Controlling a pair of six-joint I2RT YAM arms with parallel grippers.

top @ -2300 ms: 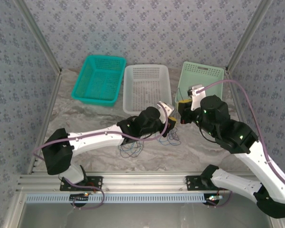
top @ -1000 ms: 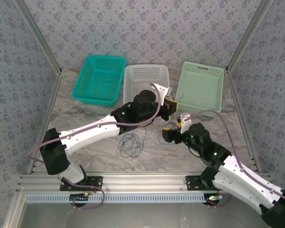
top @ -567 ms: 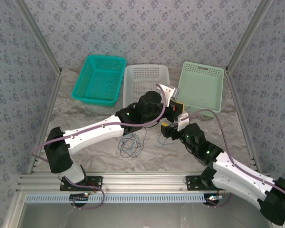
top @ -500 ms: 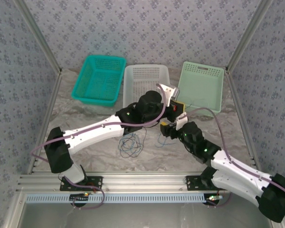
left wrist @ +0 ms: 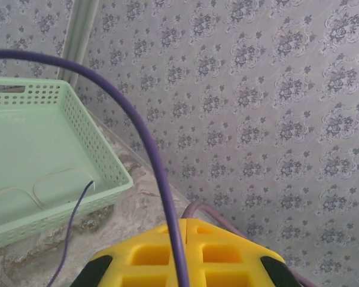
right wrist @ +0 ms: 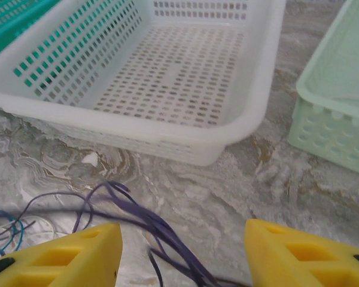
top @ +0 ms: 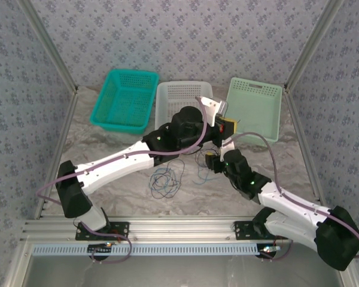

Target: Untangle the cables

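The cables [top: 165, 181] lie in loose loops on the bench [right wrist: 239, 179], near the white basket [right wrist: 137, 134]. The left end effector [top: 226, 125] hangs high with its fingers together; I cannot tell what it holds. The right end effector [right wrist: 182, 230], wide open, straddles purple strands [right wrist: 134, 212]. It should pinch one strand low, then draw it gently apart.

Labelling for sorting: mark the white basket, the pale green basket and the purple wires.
white basket [right wrist: 167, 140], right wrist view, near wall.
pale green basket [left wrist: 93, 134], left wrist view, perforated side wall.
purple wires [right wrist: 145, 220], right wrist view, middle of the bundle.
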